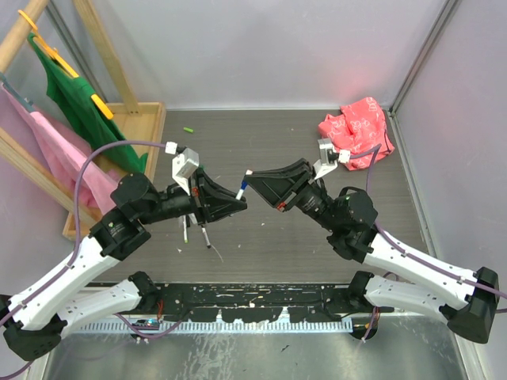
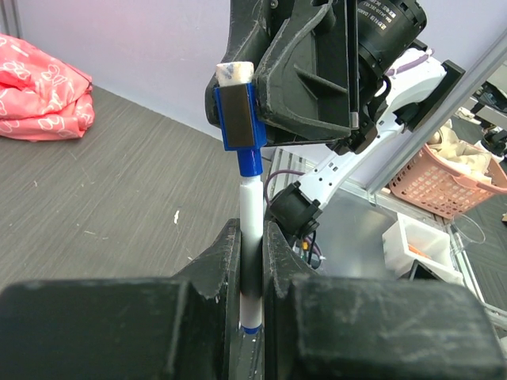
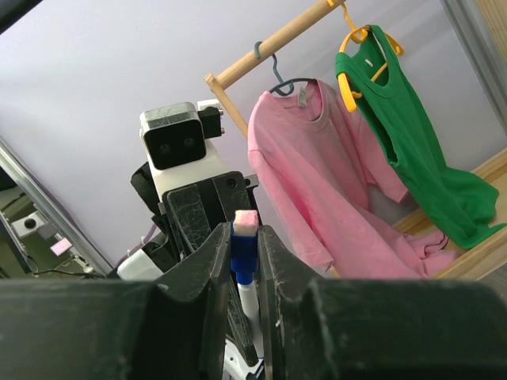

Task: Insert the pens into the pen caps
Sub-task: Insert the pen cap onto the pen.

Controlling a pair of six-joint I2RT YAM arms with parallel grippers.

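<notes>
left gripper (image 2: 252, 237) pinching white pen (image 2: 250, 202); right gripper (image 3: 244, 237) pinching blue cap (image 2: 239, 119), on pen's tip

Your work surface is a dark grey wood-grain tabletop (image 1: 269, 237), and a crumpled red cloth with a white print (image 1: 358, 127) lies at its far right corner. Toward the far left, a small green cylindrical cap (image 1: 188, 129) lies alone near the flat wooden base of the clothes rack (image 1: 154, 119), which also rests on the top. Left of centre you can see two slim pens (image 1: 205, 235) lying close together, their colours hard to tell, with a white fleck (image 1: 219, 253) beside them.
</notes>
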